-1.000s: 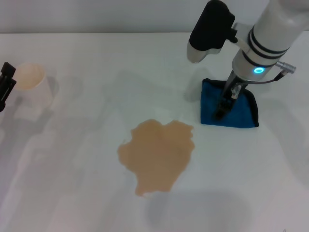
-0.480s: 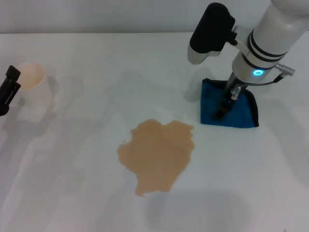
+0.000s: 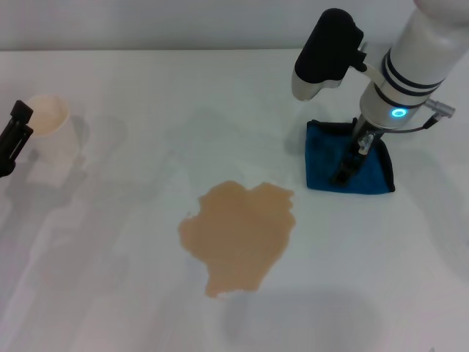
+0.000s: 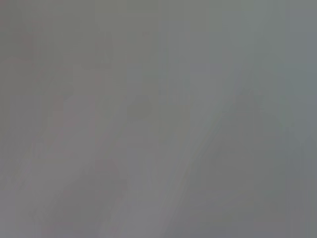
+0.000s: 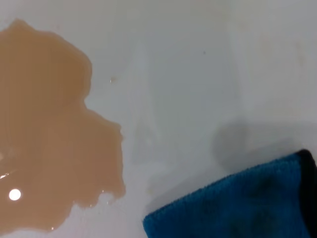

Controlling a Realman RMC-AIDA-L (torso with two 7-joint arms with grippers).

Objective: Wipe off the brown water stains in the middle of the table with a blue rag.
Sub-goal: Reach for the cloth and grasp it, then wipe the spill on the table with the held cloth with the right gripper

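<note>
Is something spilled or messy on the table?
Yes. A brown puddle lies spilled in the middle of the white table, not yet wiped. The blue rag sits beside it, apart from it, with the right gripper down on it. A paper cup stands upright at the left.

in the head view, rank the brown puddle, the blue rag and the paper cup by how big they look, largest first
1. the brown water stains, clearly the largest patch
2. the blue rag, partly hidden under the right gripper
3. the paper cup, slightly smaller than the rag, though that gap is narrow
</note>
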